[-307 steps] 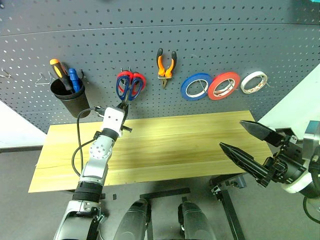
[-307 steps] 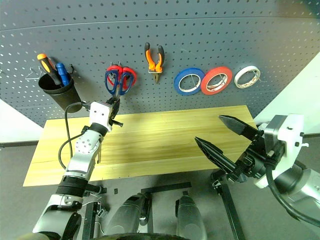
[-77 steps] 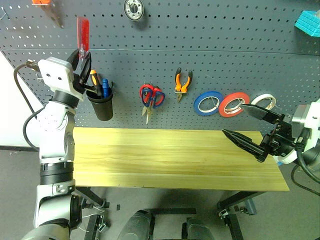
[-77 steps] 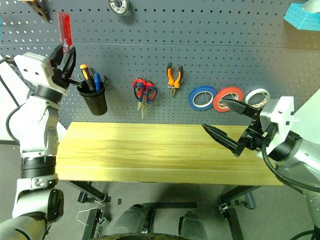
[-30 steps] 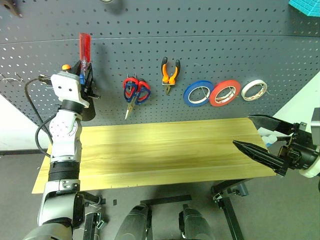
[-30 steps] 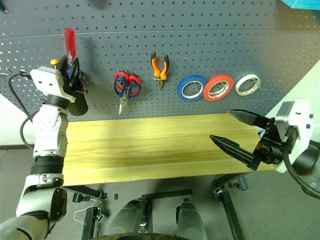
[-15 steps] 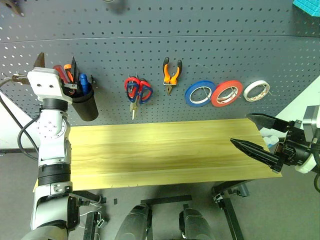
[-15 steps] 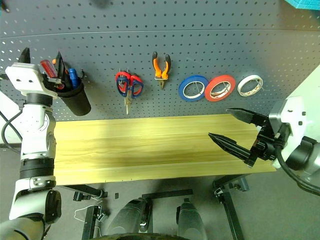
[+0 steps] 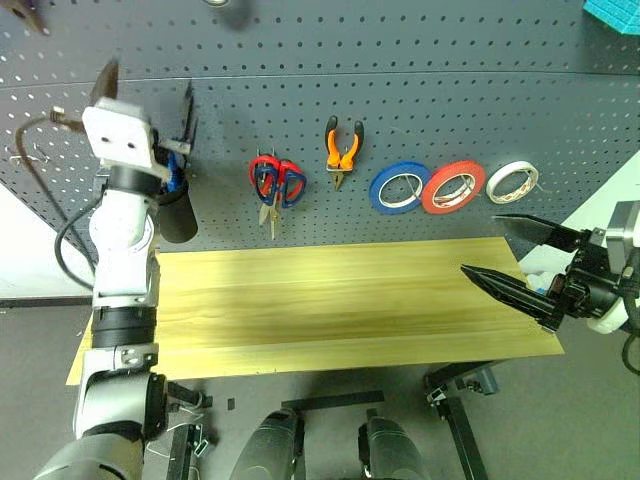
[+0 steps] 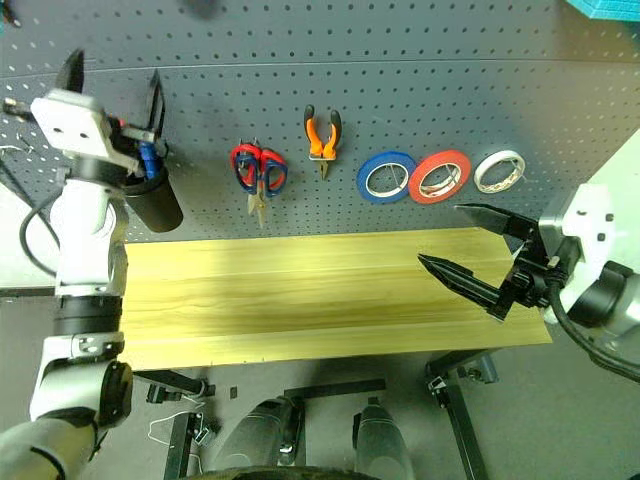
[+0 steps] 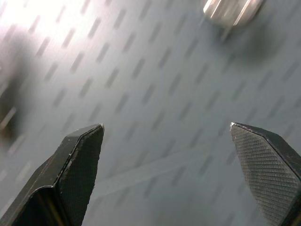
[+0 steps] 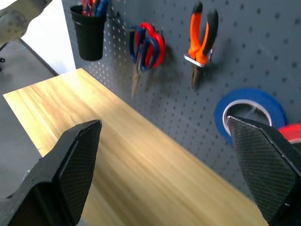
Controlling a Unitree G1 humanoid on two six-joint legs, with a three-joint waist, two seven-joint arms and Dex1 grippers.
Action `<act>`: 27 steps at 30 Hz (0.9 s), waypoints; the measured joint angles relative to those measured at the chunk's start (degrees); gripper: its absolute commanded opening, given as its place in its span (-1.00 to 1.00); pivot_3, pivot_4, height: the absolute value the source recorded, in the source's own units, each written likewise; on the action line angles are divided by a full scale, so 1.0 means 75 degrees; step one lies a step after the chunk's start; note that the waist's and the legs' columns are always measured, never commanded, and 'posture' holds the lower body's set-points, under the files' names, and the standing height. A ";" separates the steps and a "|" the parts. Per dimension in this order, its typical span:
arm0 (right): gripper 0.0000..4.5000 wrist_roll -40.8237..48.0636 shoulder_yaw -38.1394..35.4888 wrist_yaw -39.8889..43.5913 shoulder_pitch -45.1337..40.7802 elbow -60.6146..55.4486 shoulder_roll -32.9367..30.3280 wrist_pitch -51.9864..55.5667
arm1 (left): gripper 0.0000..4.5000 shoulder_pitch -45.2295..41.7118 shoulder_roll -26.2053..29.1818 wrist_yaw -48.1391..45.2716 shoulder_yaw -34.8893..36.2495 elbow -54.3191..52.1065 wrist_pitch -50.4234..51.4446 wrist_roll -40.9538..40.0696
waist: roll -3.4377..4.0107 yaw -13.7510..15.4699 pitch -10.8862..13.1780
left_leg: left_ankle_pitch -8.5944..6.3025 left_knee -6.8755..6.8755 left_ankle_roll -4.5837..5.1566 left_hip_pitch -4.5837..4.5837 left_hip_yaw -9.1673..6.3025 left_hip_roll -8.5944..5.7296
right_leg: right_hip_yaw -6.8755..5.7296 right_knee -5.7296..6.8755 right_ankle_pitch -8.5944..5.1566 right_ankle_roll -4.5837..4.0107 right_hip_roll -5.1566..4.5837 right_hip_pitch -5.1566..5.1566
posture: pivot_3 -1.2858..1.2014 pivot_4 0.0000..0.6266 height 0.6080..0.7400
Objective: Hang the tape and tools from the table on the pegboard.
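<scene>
Left end effector [image 9: 146, 92] raised before the pegboard [image 9: 400, 90], fingers wide and empty; right end effector [image 9: 512, 254] level, likewise open

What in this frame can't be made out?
- Cup contents: left eye view, the left gripper and its wrist cover them.
- Red tape: right wrist view, cut off by the edge and a finger.
- Shiny thing on the pegboard: left wrist view, blurred and cut off.

The pegboard [image 9: 400, 60] is set behind the table [image 9: 330, 310]. Hung on it, left to right, are a cup [image 9: 178, 212], scissors [image 9: 272, 182], pliers [image 9: 341, 148] and three tape rolls [image 9: 453, 186].
</scene>
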 measured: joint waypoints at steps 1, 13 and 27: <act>1.00 -0.0102 0.0077 -0.0010 -0.0032 0.0006 0.0064 -0.0069 | 0.99 -0.0116 0.0000 -0.0186 -0.0072 0.0004 -0.0002 -0.0092 | -0.0004 -0.0005 -0.0061 | 0.0005 -0.0006 -0.0008 0.0002 0.0002 0.0000 | 0.0000 0.0001 0.0000 0.0000 0.0002 -0.0002 | 0.02 -0.93 1.00; 1.00 -0.1178 0.0945 -0.0761 0.0341 -0.0708 0.1547 -0.0938 | 0.99 0.0514 -0.0450 -0.2499 -0.1210 -0.0983 0.1059 -0.1276 | 0.0024 -0.0044 -0.0522 | 0.0002 -0.0012 -0.0006 0.0168 0.0019 0.0007 | 0.0001 -0.0015 0.0002 0.0005 0.0010 0.0165 | -0.03 -1.00 1.00; 1.00 -0.2973 0.2162 -0.2921 0.2469 -0.1889 0.4282 -0.1841 | 0.99 0.2612 -0.0760 -0.3233 -0.1975 -0.1360 0.2151 -0.1236 | 0.0127 -0.0250 -0.0740 | 0.0001 -0.0020 -0.0008 0.0190 0.0015 0.0013 | 0.0016 -0.0002 0.0000 0.0000 0.0009 0.0140 | -0.06 -1.00 1.00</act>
